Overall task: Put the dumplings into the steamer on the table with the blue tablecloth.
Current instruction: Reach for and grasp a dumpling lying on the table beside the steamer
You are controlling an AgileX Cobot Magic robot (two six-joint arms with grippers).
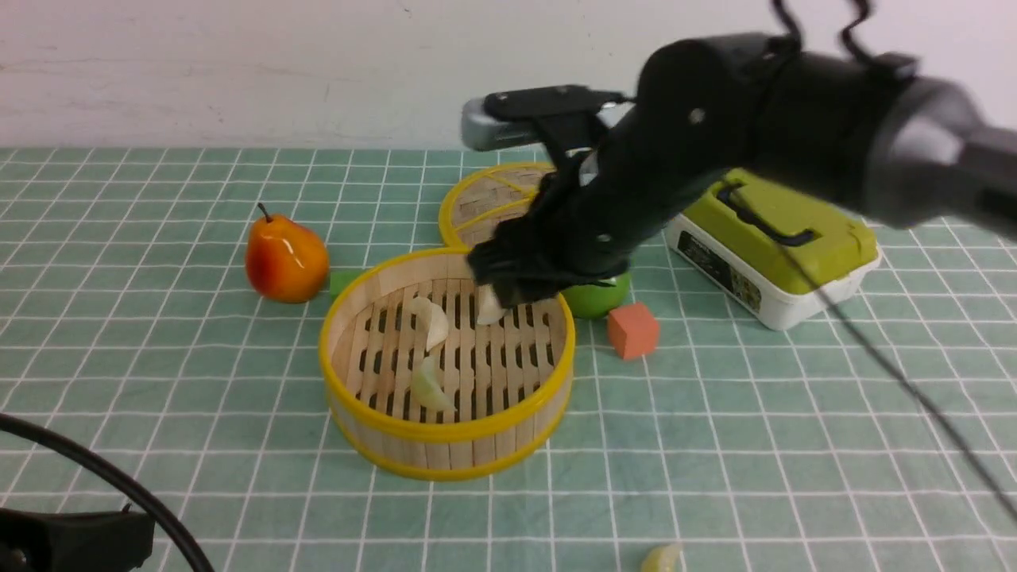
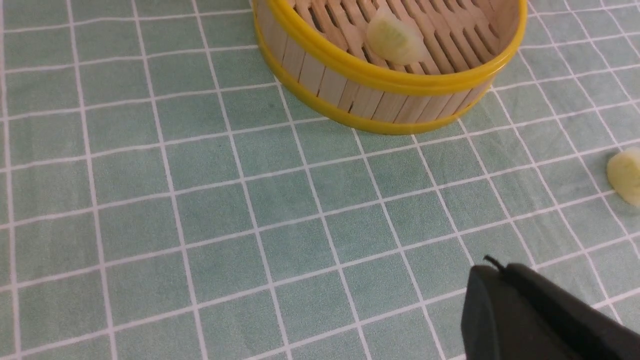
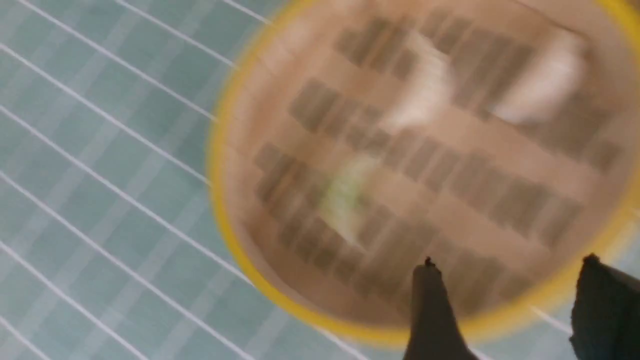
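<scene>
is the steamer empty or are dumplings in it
Not empty: three dumplings lie on the steamer floor; a fourth dumpling sits outside on the cloth.

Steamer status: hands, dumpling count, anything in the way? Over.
Right hand open over steamer, empty. Left hand shut. Three dumplings inside; fourth dumpling on cloth, no obstacle seen between.

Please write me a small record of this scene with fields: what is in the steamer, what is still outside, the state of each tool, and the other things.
steamer: on the blue tablecloth, uncovered
inside: left white dumpling; right white dumpling; green dumpling
outside: loose dumpling, on the cloth
right tool: open, empty, above the steamer
left tool: shut, apart from the steamer
other things: pear; lid; orange cube; green-lidded box
</scene>
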